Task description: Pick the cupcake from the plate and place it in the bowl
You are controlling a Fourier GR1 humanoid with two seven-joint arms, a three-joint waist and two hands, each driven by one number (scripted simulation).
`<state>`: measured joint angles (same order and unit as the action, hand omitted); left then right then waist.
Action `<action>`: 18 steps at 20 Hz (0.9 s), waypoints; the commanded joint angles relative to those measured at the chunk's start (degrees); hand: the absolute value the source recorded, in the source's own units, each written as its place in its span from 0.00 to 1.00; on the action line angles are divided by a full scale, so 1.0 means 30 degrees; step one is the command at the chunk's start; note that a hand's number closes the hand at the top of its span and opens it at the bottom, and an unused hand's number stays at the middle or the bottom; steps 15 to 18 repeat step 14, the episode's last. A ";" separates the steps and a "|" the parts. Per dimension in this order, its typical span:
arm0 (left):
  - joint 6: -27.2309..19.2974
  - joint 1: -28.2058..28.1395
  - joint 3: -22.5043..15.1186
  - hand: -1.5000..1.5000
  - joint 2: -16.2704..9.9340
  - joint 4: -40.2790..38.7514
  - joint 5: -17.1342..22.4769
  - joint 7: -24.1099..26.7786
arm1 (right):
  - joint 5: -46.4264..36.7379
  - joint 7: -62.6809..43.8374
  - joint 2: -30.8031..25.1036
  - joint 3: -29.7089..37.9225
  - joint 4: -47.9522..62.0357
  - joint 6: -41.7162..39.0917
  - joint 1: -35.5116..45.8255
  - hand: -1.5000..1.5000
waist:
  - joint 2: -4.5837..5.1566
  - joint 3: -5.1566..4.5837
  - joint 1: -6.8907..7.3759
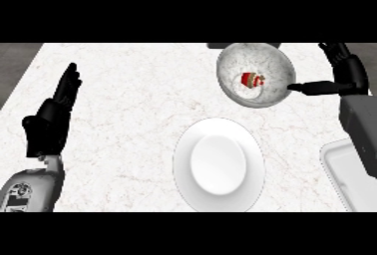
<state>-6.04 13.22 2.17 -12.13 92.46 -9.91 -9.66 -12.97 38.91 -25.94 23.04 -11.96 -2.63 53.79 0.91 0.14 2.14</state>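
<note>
A steep downward look at a pale marbled counter.

Near the counter's front edge, a little right of centre, sits a round white plate. It carries nothing.

Toward the back right corner sits a speckled grey-white bowl. Inside it, just right of its middle, lies the cupcake, small, red and white with a touch of green, tipped onto its side. So the cupcake is already off the plate and in the bowl.

The robot's right hand is at the counter's right edge, just beside the bowl. Its black fingers point up and away from the bowl and look straight, while the thumb reaches sideways to the bowl's right rim. It holds nothing; whether the thumb tip touches the rim cannot be told. Its grey forearm runs down the right side, partly covering a white tray-like object at the front right corner.

The robot's left hand is near the counter's left edge, well apart from plate and bowl. It is resting, fingers straight and held together, pointing toward the back edge, with nothing in it.

Judging from this layout, the placing step looks done and the release is finished. What seems left is for the right hand to draw back from the bowl, moving clear of the rim without nudging it, so the cupcake remains inside.
</note>
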 commanded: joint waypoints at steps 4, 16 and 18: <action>-0.0103 0.0329 0.0367 0.50 0.0203 -0.1015 -0.0117 0.0279 | 0.0165 0.1321 -0.1140 -0.0393 -0.0488 -0.3696 -0.1754 0.00 | -0.0178 -0.0029 -0.0462; 0.1284 -0.1038 0.1130 0.50 -0.0641 0.0249 0.0643 0.0360 | 0.0368 0.3626 -0.0743 -0.0884 -0.1762 -0.4649 -0.4319 0.00 | -0.0292 -0.0042 -0.0551; 0.1284 -0.1038 0.1130 0.50 -0.0641 0.0249 0.0643 0.0360 | 0.0368 0.3626 -0.0743 -0.0884 -0.1762 -0.4649 -0.4319 0.00 | -0.0292 -0.0042 -0.0551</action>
